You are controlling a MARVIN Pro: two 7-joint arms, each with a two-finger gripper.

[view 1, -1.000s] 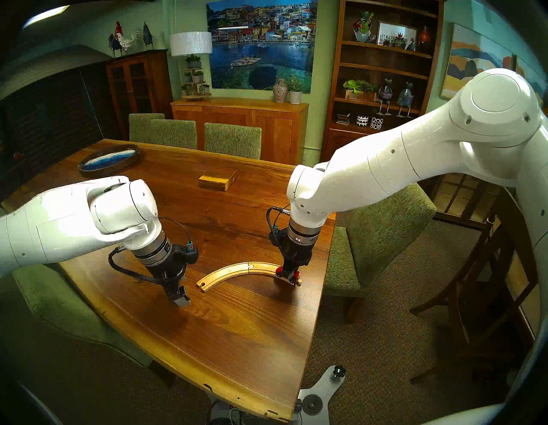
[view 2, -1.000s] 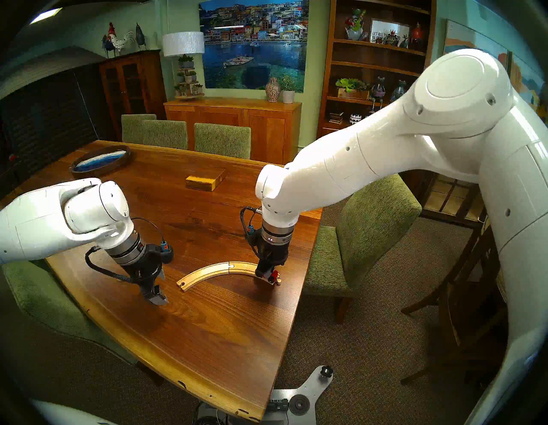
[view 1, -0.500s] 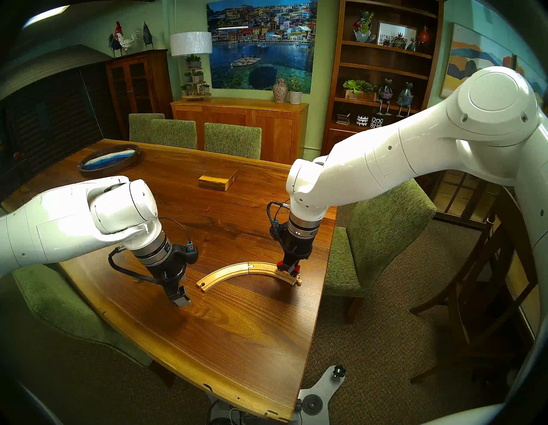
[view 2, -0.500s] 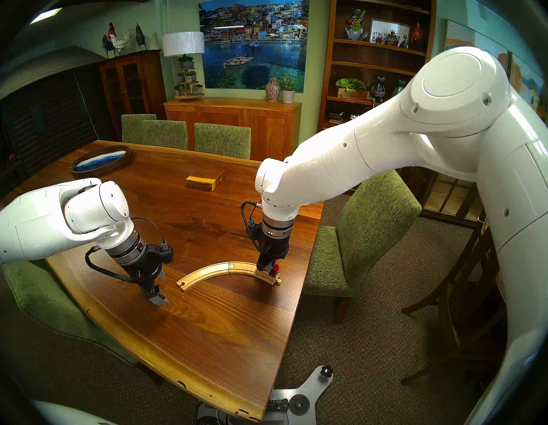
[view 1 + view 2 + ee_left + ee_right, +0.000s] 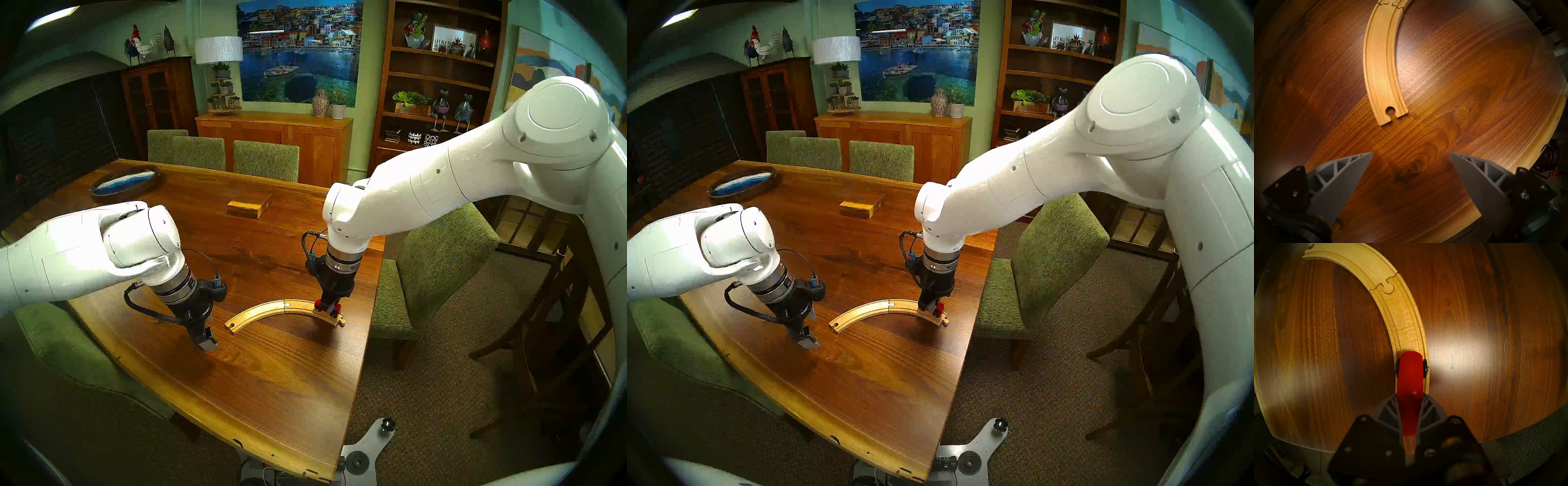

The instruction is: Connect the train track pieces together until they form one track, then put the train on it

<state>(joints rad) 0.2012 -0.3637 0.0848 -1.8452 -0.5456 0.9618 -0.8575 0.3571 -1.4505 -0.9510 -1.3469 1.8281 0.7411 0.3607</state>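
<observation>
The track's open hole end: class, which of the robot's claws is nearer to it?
Left. The left claw hangs open just short of the hole end, not touching the track. The right claw is at the track's other end, shut on the red train.

Track [image 5: 1381, 67] beyond spread fingers [image 5: 1349, 173]

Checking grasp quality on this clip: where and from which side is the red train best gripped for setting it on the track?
Grip the train across its smooth red flanks, from above, as the right gripper does now. The body is narrow and long, and the dark wheels stick out low on both sides, so a top-down pinch across its width leaves the wheels free to settle into the track grooves.
</observation>
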